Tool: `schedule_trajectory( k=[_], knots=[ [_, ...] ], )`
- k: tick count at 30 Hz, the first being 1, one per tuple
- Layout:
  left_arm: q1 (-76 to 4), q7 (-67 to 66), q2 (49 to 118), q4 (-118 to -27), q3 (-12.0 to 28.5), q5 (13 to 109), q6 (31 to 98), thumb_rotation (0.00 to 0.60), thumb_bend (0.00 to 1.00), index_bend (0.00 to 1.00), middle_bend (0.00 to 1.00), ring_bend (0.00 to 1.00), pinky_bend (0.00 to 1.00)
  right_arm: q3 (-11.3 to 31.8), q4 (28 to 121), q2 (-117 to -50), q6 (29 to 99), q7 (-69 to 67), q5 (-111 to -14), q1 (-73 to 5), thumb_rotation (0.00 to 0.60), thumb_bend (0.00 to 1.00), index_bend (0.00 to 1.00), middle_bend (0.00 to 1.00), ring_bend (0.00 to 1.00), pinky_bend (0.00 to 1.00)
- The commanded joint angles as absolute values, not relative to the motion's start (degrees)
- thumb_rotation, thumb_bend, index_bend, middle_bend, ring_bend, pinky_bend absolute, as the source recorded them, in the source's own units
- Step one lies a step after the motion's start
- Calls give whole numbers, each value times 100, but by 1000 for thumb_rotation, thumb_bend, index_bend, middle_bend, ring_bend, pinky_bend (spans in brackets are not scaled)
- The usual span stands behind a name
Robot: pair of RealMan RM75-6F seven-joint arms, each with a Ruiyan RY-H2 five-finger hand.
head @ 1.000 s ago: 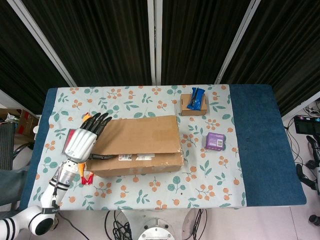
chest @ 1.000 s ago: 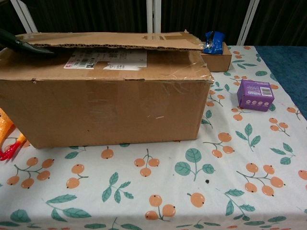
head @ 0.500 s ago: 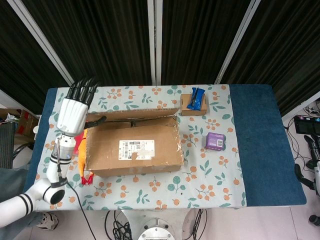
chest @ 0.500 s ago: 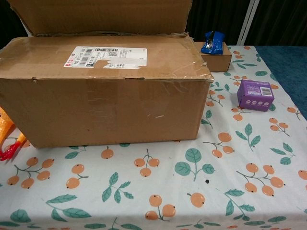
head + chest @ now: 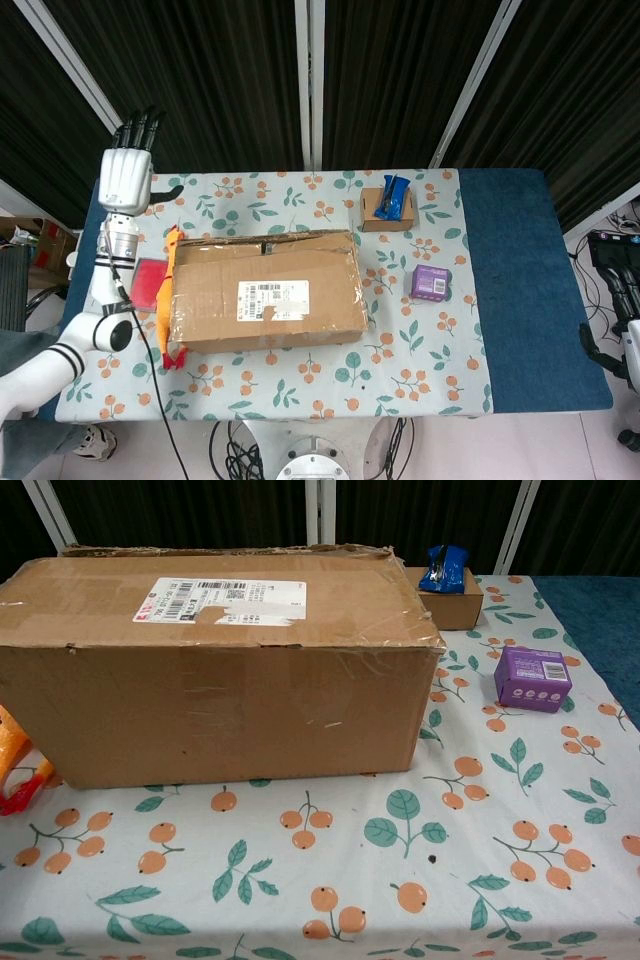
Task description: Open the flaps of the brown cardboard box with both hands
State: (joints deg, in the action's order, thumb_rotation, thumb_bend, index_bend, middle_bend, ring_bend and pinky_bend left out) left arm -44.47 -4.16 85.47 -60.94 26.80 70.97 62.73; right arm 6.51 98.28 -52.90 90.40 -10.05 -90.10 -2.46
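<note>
Fingers of my left hand (image 5: 127,178) are straight and together, holding nothing, up past the table's far left corner. Brown cardboard box (image 5: 265,293) sits mid-table, its near flap (image 5: 220,600) lying flat. I should slide fingertips under that flap's edge, then lift slowly.

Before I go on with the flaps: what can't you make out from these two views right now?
- Right hand: partly cut off in head view, outside the chest frame.
- Left hand: head view only, outside the chest frame.
- Box contents: near flap with label covers them.
- Far flap: only its edge shows.
- Orange toy: partly behind the box, cut off in chest view.
</note>
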Motion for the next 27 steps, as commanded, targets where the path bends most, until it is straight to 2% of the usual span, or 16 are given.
schedule_trajectory(
  k=[1, 4, 7, 9, 12, 13, 18, 21, 27],
  knots=[
    [-3438, 563, 6773, -8442, 2106, 7425, 5938, 566, 41, 21, 33, 43, 166, 762, 10045, -5098, 8807, -896, -9154, -512, 600, 390, 0, 0, 0, 0],
    [-2813, 632, 6005, -9294, 1695, 7690, 6250, 488, 0, 26, 43, 43, 165, 947, 10327, -4904, 8591, -767, -9218, -815, 600, 393, 0, 0, 0, 0],
    [-2225, 562, 5554, -9839, 1253, 7975, 6714, 462, 0, 37, 46, 43, 166, 1172, 10654, -4730, 8150, -541, -9139, -1234, 600, 399, 0, 0, 0, 0],
    [-1878, 509, 5394, -10061, 989, 8129, 7034, 462, 0, 37, 46, 43, 166, 1347, 10899, -4628, 7666, -419, -9021, -1630, 600, 468, 0, 0, 0, 0],
    [-1457, 458, 5397, -10153, 677, 8328, 7496, 457, 0, 37, 46, 43, 166, 1601, 11220, -4530, 6746, -334, -8644, -2296, 600, 744, 0, 0, 0, 0],
    [-1350, 420, 5419, -10132, 597, 8384, 7622, 456, 0, 37, 46, 43, 166, 1689, 11289, -4531, 6466, -292, -8514, -2519, 600, 781, 0, 0, 0, 0],
    [-891, 216, 5638, -9938, 322, 8546, 8211, 447, 0, 37, 46, 43, 166, 2146, 11417, -4903, 5024, 428, -7478, -3878, 600, 878, 0, 4, 0, 0],
    [-710, 314, 5724, -9894, 250, 8561, 8431, 444, 0, 37, 47, 43, 166, 2252, 11290, -5348, 4433, 1027, -6656, -4657, 600, 893, 0, 25, 0, 0],
    [-462, 484, 5859, -9759, 164, 8573, 8708, 438, 0, 36, 46, 43, 165, 2117, 10758, -6156, 3904, 1844, -5064, -5906, 600, 929, 0, 77, 0, 0]
  ],
)
